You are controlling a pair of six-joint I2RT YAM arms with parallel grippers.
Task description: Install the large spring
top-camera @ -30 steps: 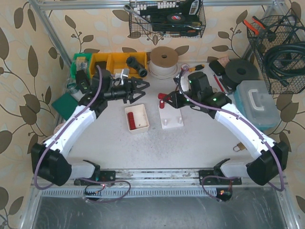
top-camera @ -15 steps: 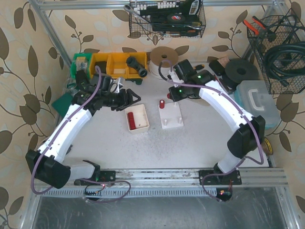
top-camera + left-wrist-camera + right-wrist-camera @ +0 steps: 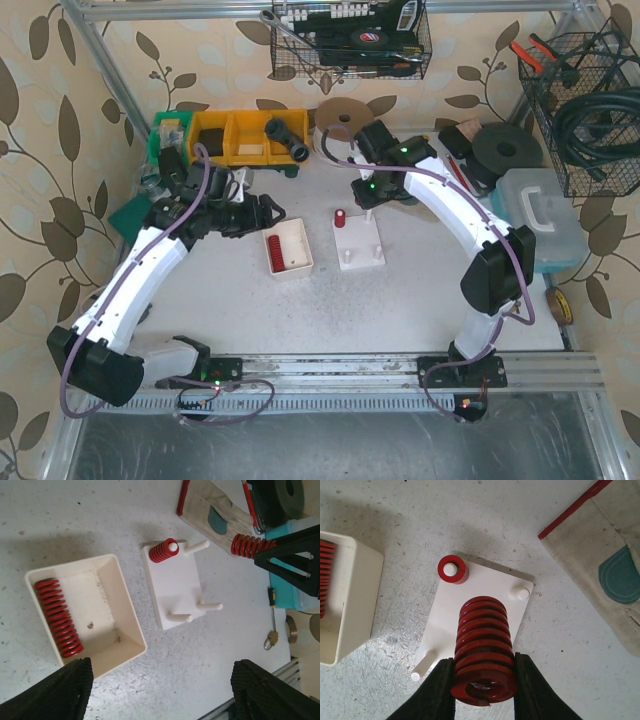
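Your right gripper [image 3: 484,686] was clamped on the large spring [image 3: 482,645], held above the white peg plate [image 3: 470,615] and not touching it. A bare peg [image 3: 522,593] stood ahead and right of the fingers, and 1 small spring [image 3: 452,569] filled the peg ahead-left. The spring looked out of line with any peg. I judged that lowering it could catch a coil on a peg tip, shove the plate or twist the spring out of your pinch.

On the grey speckled bench [image 3: 420,300], a cream plastic tray [image 3: 297,250] lies just left of a white four-peg plate [image 3: 358,245].
A long red coil spring [image 3: 274,253] lies in the tray along its left wall; a short red coil spring [image 3: 340,217] sits on the plate's far-left peg.
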